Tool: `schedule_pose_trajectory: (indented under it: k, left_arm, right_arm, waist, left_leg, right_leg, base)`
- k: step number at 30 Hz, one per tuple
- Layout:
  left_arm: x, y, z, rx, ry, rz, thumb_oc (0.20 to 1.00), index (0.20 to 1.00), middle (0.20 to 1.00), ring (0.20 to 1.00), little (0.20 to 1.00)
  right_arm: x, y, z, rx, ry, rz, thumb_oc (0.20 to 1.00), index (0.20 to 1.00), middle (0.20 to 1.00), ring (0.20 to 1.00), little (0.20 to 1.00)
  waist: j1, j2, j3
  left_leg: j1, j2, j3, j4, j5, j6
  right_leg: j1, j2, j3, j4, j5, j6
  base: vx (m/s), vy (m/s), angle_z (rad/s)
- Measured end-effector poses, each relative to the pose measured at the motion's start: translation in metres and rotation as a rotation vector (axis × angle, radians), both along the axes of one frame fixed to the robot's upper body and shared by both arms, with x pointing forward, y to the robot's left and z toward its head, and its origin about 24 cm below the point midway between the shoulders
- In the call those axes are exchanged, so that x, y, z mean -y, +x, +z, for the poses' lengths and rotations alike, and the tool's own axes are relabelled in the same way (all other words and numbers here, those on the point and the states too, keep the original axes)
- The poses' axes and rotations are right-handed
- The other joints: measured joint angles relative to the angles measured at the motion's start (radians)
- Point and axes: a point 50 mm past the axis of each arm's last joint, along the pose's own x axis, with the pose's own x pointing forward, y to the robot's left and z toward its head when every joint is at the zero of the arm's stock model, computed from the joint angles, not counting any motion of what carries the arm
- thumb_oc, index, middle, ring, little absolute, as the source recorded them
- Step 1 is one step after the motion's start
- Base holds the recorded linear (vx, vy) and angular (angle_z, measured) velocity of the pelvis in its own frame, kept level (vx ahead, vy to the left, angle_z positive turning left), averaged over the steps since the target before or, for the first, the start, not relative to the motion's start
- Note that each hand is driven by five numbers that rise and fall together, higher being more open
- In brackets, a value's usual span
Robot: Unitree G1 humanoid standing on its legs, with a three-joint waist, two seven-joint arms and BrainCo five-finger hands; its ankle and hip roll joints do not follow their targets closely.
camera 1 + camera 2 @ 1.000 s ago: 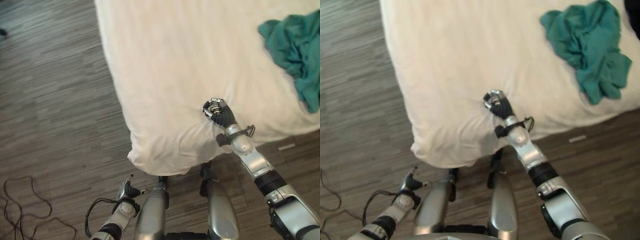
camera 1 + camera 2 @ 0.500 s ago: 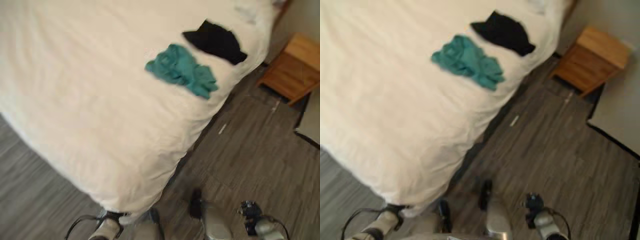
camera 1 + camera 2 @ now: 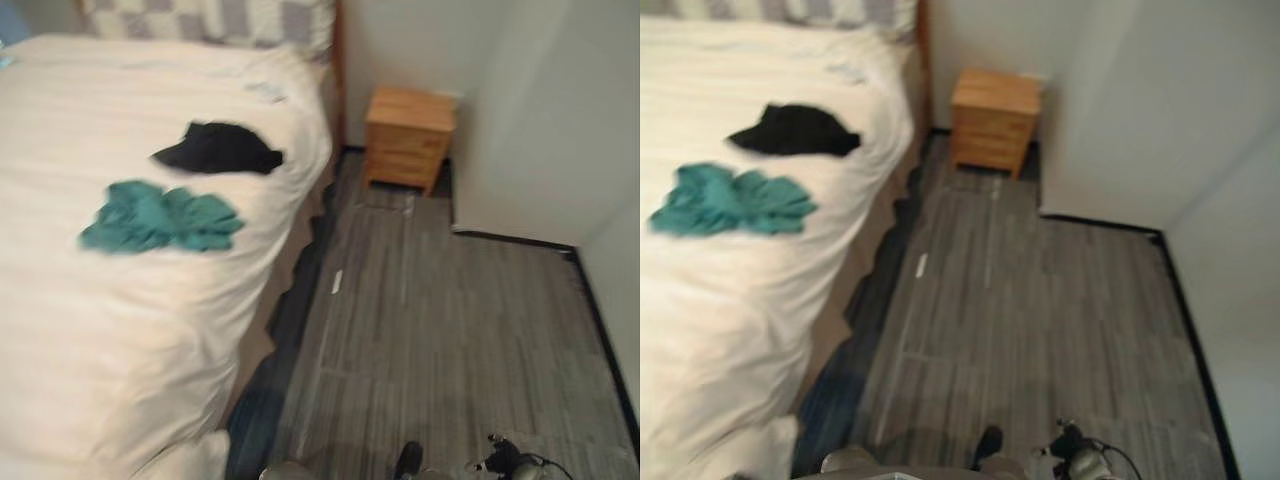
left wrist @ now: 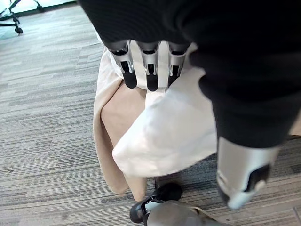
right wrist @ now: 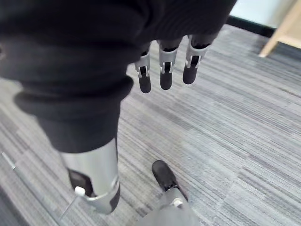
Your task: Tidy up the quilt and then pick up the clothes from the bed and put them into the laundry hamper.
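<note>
The white, smooth-spread quilt (image 3: 120,320) lay flat across the bed, and on it sat the two pieces to collect: a crumpled teal cotton garment (image 3: 160,218) nearer the bed's side edge and a bunched black garment (image 3: 218,149) just beyond it toward the checked pillow (image 3: 210,18) — close to each other but apart. Both looked soft, light and limp, so they would likely sag and trail when lifted; the safest hold seemed to be a gather at the thick middle bunch of each heap, not a loose edge. Neither hand had hold of anything: the left hand (image 4: 207,70) hung with its fingers (image 4: 149,70) straight and relaxed by the drooping white quilt corner (image 4: 164,136) and the beige bed skirt (image 4: 117,113), while the right hand (image 5: 94,61) hung above the grey wood-grain floor (image 3: 1040,330), its fingers (image 5: 163,68) straight and empty. A small wooden nightstand (image 3: 408,137) stood by the wall past the bed — no hamper could be made out here.
</note>
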Motion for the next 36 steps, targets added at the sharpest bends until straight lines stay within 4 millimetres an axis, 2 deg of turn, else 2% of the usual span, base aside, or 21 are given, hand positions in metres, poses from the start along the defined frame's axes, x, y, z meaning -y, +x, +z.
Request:
schedule_pose_trajectory:
  k: [1, 2, 3, 5, 6, 7, 8, 10, 11, 12, 13, 14, 17, 21, 22, 23, 25, 28, 32, 34, 36]
  left_arm:
    - [0.001, 0.001, 0.0, 0.005, -0.003, 0.015, 1.0, 1.0, 1.0, 1.0, 1.0]
    - [0.005, 0.002, -0.002, 0.007, -0.011, 0.018, 1.0, 1.0, 1.0, 1.0, 1.0]
    - [0.014, 0.004, -0.005, 0.007, -0.033, -0.002, 1.0, 1.0, 1.0, 1.0, 1.0]
    - [0.019, 0.001, -0.007, -0.019, -0.044, -0.051, 1.0, 1.0, 1.0, 1.0, 1.0]
    - [0.017, 0.001, -0.006, -0.019, -0.043, -0.054, 1.0, 1.0, 1.0, 1.0, 1.0]
    - [0.014, 0.0, -0.005, -0.023, -0.038, -0.054, 1.0, 1.0, 1.0, 1.0, 1.0]
    - [0.012, 0.003, -0.004, -0.016, -0.033, -0.062, 1.0, 1.0, 1.0, 1.0, 1.0]
    - [0.012, 0.006, -0.004, -0.011, -0.032, -0.086, 1.0, 1.0, 1.0, 1.0, 1.0]
    - [0.008, 0.007, -0.002, -0.015, -0.021, -0.107, 1.0, 1.0, 1.0, 1.0, 1.0]
    - [0.009, 0.007, -0.002, -0.016, -0.024, -0.106, 1.0, 1.0, 1.0, 1.0, 1.0]
    - [0.013, 0.008, -0.004, -0.013, -0.037, -0.106, 1.0, 1.0, 1.0, 1.0, 1.0]
    - [0.023, 0.003, -0.008, -0.023, -0.069, -0.104, 1.0, 1.0, 1.0, 1.0, 1.0]
    - [0.028, 0.007, -0.009, -0.008, -0.088, -0.115, 1.0, 1.0, 1.0, 1.0, 1.0]
    - [0.03, 0.003, -0.01, -0.016, -0.095, -0.111, 1.0, 1.0, 1.0, 1.0, 1.0]
    - [0.068, 0.057, -0.009, 0.163, -0.199, -0.243, 1.0, 1.0, 1.0, 1.0, 1.0]
    - [0.068, 0.056, -0.01, 0.157, -0.197, -0.236, 1.0, 1.0, 1.0, 1.0, 1.0]
    - [0.06, 0.055, -0.009, 0.128, -0.173, -0.207, 1.0, 1.0, 1.0, 1.0, 1.0]
    - [0.047, 0.056, -0.006, 0.139, -0.143, -0.183, 1.0, 1.0, 1.0, 1.0, 1.0]
    - [0.039, 0.078, 0.002, 0.197, -0.119, -0.191, 1.0, 1.0, 1.0, 1.0, 1.0]
    - [0.045, 0.103, 0.008, 0.272, -0.133, -0.191, 1.0, 1.0, 1.0, 1.0, 1.0]
    - [0.05, 0.108, 0.009, 0.295, -0.149, -0.181, 1.0, 1.0, 1.0, 1.0, 1.0]
  right_arm:
    - [0.002, -0.005, -0.001, -0.017, -0.007, 0.0, 1.0, 1.0, 1.0, 1.0, 1.0]
    - [0.007, -0.009, -0.001, -0.031, -0.021, -0.005, 1.0, 1.0, 1.0, 1.0, 1.0]
    - [0.011, -0.018, -0.002, -0.052, -0.031, -0.019, 1.0, 1.0, 1.0, 1.0, 1.0]
    - [0.01, -0.027, -0.005, -0.089, -0.029, -0.025, 1.0, 1.0, 1.0, 1.0, 1.0]
    - [0.007, -0.027, -0.005, -0.086, -0.023, -0.024, 1.0, 1.0, 1.0, 1.0, 1.0]
    - [-0.001, -0.027, -0.008, -0.089, -0.003, -0.017, 1.0, 1.0, 1.0, 1.0, 1.0]
    - [-0.007, -0.022, -0.008, -0.075, 0.016, -0.023, 1.0, 1.0, 1.0, 1.0, 1.0]
    - [-0.008, -0.021, -0.008, -0.065, 0.025, -0.051, 1.0, 1.0, 1.0, 1.0, 1.0]
    - [-0.009, -0.021, -0.008, -0.058, 0.029, -0.06, 1.0, 1.0, 1.0, 1.0, 1.0]
    - [-0.009, -0.019, -0.008, -0.051, 0.027, -0.059, 1.0, 1.0, 1.0, 1.0, 1.0]
    - [-0.006, -0.017, -0.007, -0.045, 0.02, -0.058, 1.0, 1.0, 1.0, 1.0, 1.0]
    - [-0.005, -0.007, -0.004, -0.011, 0.009, -0.053, 1.0, 1.0, 1.0, 1.0, 1.0]
    - [-0.012, -0.004, -0.005, 0.001, 0.027, -0.045, 1.0, 1.0, 1.0, 1.0, 1.0]
    - [-0.015, -0.005, -0.006, -0.002, 0.034, -0.04, 1.0, 1.0, 1.0, 1.0, 1.0]
    - [-0.017, 0.007, -0.002, 0.039, 0.04, -0.025, 1.0, 1.0, 1.0, 1.0, 1.0]
    - [-0.014, 0.001, -0.003, 0.025, 0.04, -0.06, 1.0, 1.0, 1.0, 1.0, 1.0]
    - [0.0, 0.005, 0.001, 0.046, 0.026, -0.171, 1.0, 1.0, 1.0, 1.0, 1.0]
    - [-0.002, -0.008, -0.003, 0.006, 0.026, -0.178, 1.0, 1.0, 1.0, 1.0, 1.0]
    - [0.0, -0.002, -0.001, 0.021, 0.016, -0.177, 1.0, 1.0, 1.0, 1.0, 1.0]
    - [0.003, 0.013, 0.004, 0.06, 0.005, -0.169, 1.0, 1.0, 1.0, 1.0, 1.0]
    - [0.007, 0.032, 0.011, 0.11, -0.008, -0.156, 1.0, 1.0, 1.0, 1.0, 1.0]
  waist:
    - [0.01, -0.009, 0.001]
    - [0.01, -0.005, 0.003]
    - [0.006, 0.004, 0.005]
    - [0.01, 0.025, 0.005]
    - [0.011, 0.055, 0.003]
    - [0.009, 0.047, 0.005]
    - [0.007, 0.059, 0.006]
    - [0.002, 0.058, 0.003]
    - [-0.011, 0.032, -0.004]
    - [-0.011, 0.021, -0.007]
    - [-0.013, 0.03, -0.002]
    - [-0.021, 0.064, -0.006]
    - [-0.027, 0.092, -0.011]
    - [-0.038, 0.097, -0.012]
    - [-0.074, 0.134, -0.034]
    - [-0.08, 0.119, -0.026]
    - [-0.096, 0.127, -0.013]
    - [-0.103, 0.102, -0.003]
    - [-0.096, 0.047, 0.062]
    - [-0.079, 0.02, 0.114]
    - [-0.057, 0.047, 0.14]
  left_leg:
    - [-0.005, -0.057, -0.074, -0.038, -0.017, -0.016]
    - [-0.027, -0.116, -0.087, -0.067, -0.025, 0.002]
    - [-0.087, -0.211, -0.118, -0.064, -0.053, 0.069]
    - [-0.119, -0.297, -0.11, -0.085, -0.054, 0.133]
    - [-0.113, -0.284, -0.104, -0.095, -0.046, 0.218]
    - [-0.114, -0.277, -0.087, -0.109, -0.052, 0.228]
    - [-0.11, -0.242, -0.067, -0.141, -0.048, 0.231]
    - [-0.098, -0.234, -0.074, -0.187, -0.045, 0.224]
    - [-0.073, -0.254, -0.068, -0.236, -0.023, 0.195]
    - [-0.067, -0.268, -0.054, -0.246, -0.008, 0.192]
    - [-0.057, -0.267, -0.053, -0.257, 0.014, 0.195]
    - [-0.037, -0.258, -0.049, -0.295, 0.042, 0.182]
    - [-0.037, -0.249, -0.049, -0.316, 0.057, 0.163]
    - [-0.026, -0.236, -0.049, -0.319, 0.08, 0.165]
    - [0.024, -0.199, -0.049, -0.336, 0.088, 0.157]
    - [0.02, -0.198, -0.047, -0.337, 0.088, 0.157]
    - [-0.025, -0.186, -0.035, -0.337, 0.089, 0.152]
    - [-0.041, -0.181, -0.055, -0.342, 0.09, 0.146]
    - [-0.173, -0.19, -0.073, -0.126, 0.095, 0.09]
    - [-0.314, -0.216, -0.037, 0.064, 0.148, 0.009]
    - [-0.356, -0.18, 0.026, 0.034, 0.143, 0.02]
  right_leg:
    - [0.001, -0.01, 0.015, -0.019, 0.006, 0.003]
    - [0.007, -0.01, 0.01, -0.03, 0.013, 0.002]
    - [-0.003, -0.019, 0.023, -0.026, 0.015, -0.001]
    - [-0.005, -0.005, 0.022, -0.009, 0.01, 0.008]
    - [0.001, 0.016, 0.027, -0.001, 0.011, 0.014]
    - [0.002, 0.017, 0.033, -0.009, 0.01, 0.034]
    - [-0.017, 0.036, 0.023, 0.088, -0.01, 0.035]
    - [-0.022, 0.038, 0.005, 0.18, -0.058, 0.04]
    - [0.042, 0.008, 0.01, 0.152, -0.105, 0.048]
    - [0.067, -0.006, 0.017, 0.12, -0.124, 0.064]
    - [0.087, -0.002, 0.017, 0.088, -0.121, 0.075]
    - [0.108, 0.009, 0.015, 0.046, -0.119, 0.076]
    - [0.112, 0.02, 0.012, 0.018, -0.118, 0.075]
    - [0.13, 0.036, 0.006, 0.002, -0.115, 0.074]
    - [0.185, 0.078, -0.006, -0.036, -0.101, 0.05]
    - [0.177, 0.077, 0.0, -0.023, -0.1, 0.05]
    - [0.111, 0.08, 0.016, 0.037, -0.109, 0.048]
    - [0.121, 0.093, 0.012, 0.002, -0.112, 0.05]
    - [0.124, 0.104, -0.007, -0.033, -0.12, 0.015]
    - [0.126, 0.065, -0.041, -0.037, -0.128, -0.003]
    - [0.134, 0.07, -0.057, -0.037, -0.127, -0.007]
  base:
    - [0.01, -0.131, -0.74]
    - [0.03, -0.169, -0.39]
    - [0.05, -0.081, -0.21]
    - [0.08, -0.052, -0.28]
    - [0.08, -0.012, -0.4]
    - [0.08, -0.02, -0.21]
    - [0.07, -0.028, -0.05]
    - [0.07, -0.023, 0.24]
    - [0.06, -0.008, 0.36]
    - [0.04, -0.001, 0.29]
    - [0.03, -0.008, -0.09]
    - [0.02, -0.017, -0.13]
    - [0.02, -0.017, 0.02]
    - [0.01, -0.007, 0.01]
    - [0.04, -0.034, -0.04]
    - [0.04, -0.03, -0.06]
    - [0.22, -0.13, -0.11]
    - [0.15, -0.104, 0.14]
    - [0.11, -0.11, 0.33]
    - [0.25, -0.025, 0.52]
    - [0.49, 0.057, 0.17]
